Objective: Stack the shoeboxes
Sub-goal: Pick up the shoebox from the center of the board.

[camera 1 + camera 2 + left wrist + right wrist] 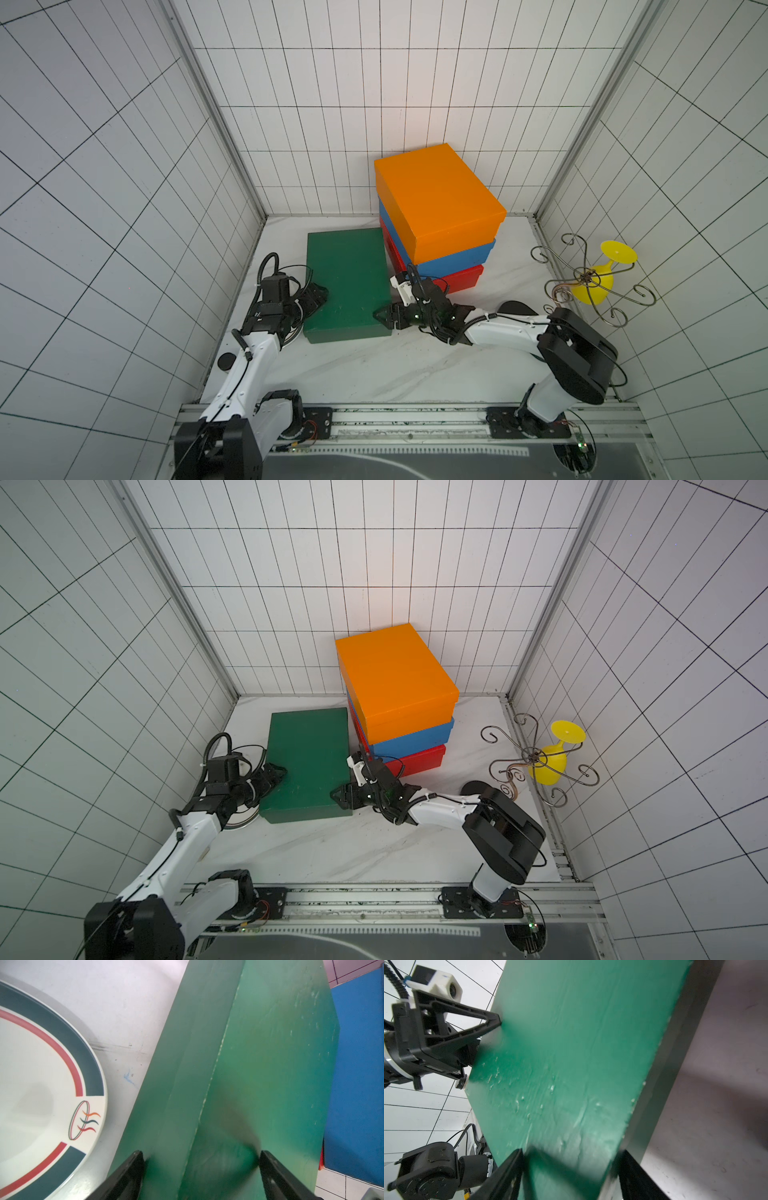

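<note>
1. Shoeboxes in both top views number four: orange shoebox (436, 199) on blue shoebox (457, 257) on red shoebox (461, 280) make the stack. The green shoebox (347, 282) lies flat just beside the stack, evidently the last to go up.
2. Left wrist view: left gripper (200, 1155) straddles the green shoebox's edge away from the stack, fingers wide; whether it pinches, I cannot tell.
3. Right wrist view: right gripper (571, 1153) straddles the stack-side edge, grip equally unclear. Two grippers, probably because the box is wide.

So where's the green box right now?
In both top views the green box sits on the table, left of the stack, between the left gripper and right gripper.
</note>
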Controlling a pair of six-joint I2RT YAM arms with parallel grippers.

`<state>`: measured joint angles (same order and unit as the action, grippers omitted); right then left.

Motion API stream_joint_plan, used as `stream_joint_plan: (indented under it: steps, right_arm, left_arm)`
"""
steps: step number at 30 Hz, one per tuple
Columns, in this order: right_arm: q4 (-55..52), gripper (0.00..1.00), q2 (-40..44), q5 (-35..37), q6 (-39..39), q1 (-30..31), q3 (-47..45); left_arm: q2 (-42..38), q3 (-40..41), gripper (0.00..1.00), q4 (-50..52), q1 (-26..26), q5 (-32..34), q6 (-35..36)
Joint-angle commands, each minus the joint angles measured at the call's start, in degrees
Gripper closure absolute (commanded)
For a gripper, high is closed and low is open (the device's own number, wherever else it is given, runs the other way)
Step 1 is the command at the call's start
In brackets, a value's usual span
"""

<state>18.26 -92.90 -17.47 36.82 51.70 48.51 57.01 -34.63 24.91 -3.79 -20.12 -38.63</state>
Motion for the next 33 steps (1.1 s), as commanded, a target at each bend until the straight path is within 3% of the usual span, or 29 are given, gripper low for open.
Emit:
stream_joint_plan:
  steps: [1, 15, 33]
  right_arm:
    - [2.1, 0.32, 2.2, -4.4, -2.6, 3.6, 9.6]
    - [-7.7, 0.37, 6.9, -3.4, -7.7, 5.9, 20.1]
    - [-12.8, 0.45, 1.6, -6.7, -10.6, 5.8, 32.7]
  left_arm:
    - [-2.7, -3.8, 0.15, 1.6, 2.3, -10.2, -3.5]
    - [-10.6, -11.5, 0.15, 9.1, 2.2, -7.7, -5.0]
    - [-13.2, -11.8, 0.14, 10.3, 1.2, -5.7, -6.5]
